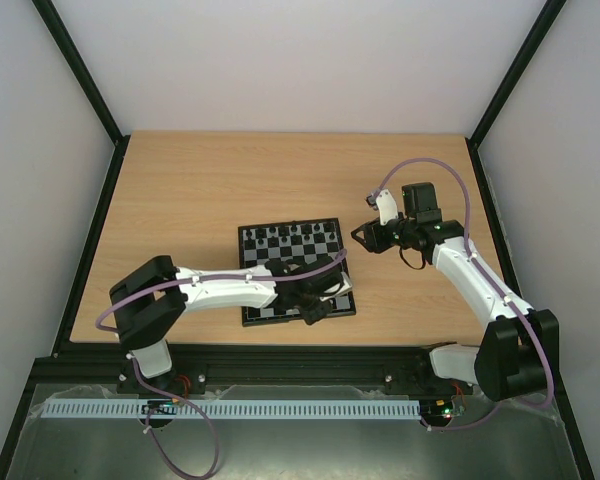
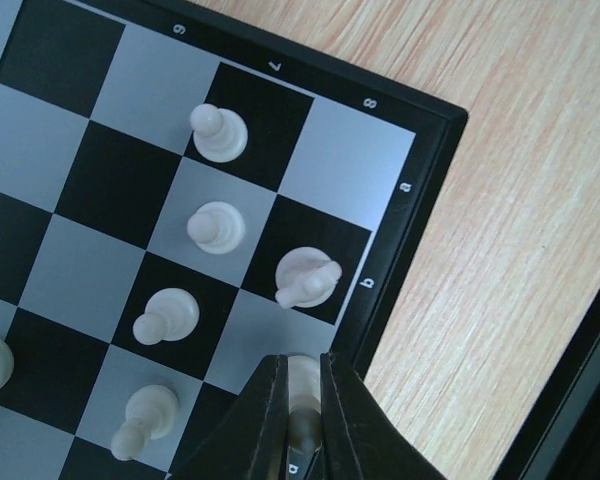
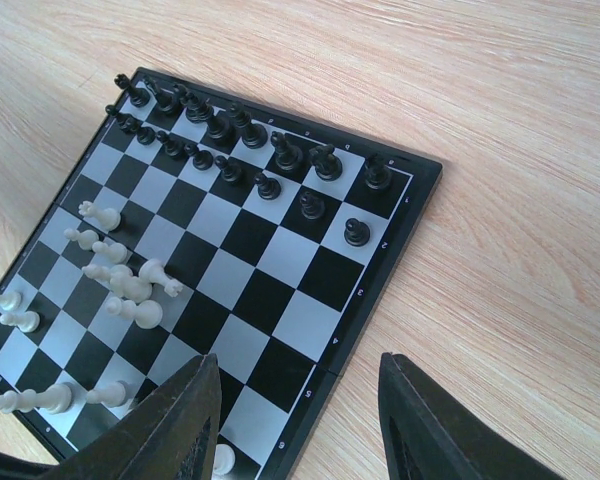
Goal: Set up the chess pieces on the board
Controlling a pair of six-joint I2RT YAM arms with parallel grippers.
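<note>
My left fingers (image 2: 275, 425) are pinched almost shut on a white piece (image 2: 303, 385), with only the piece's width between them. That piece sits over an edge square near the 5 o'clock corner of the board (image 3: 305, 325). I cannot tell whether it rests on the square or is lifted just clear of it. In the left wrist view, at 12 o'clock from the grip, a larger white piece (image 2: 307, 277) stands on the next edge square. At 10 o'clock from the grip, four white pawns (image 2: 215, 227) run in a loose line one file inward.

My right fingers (image 1: 365, 238) are spread wide and hold nothing. They hover just off the board's 3 o'clock edge, over bare counter (image 1: 180, 200).

The board lies flat near the counter's middle, a little toward 6 o'clock. The black pieces (image 3: 220, 125) stand in two tidy rows along its 12 o'clock edge. The other white pieces (image 3: 130, 285) are scattered over the 6 o'clock half, bunched unevenly rather than in rows, and a few look tipped over. The left arm reaches in from 9 o'clock and covers much of that near half in the top view.
</note>
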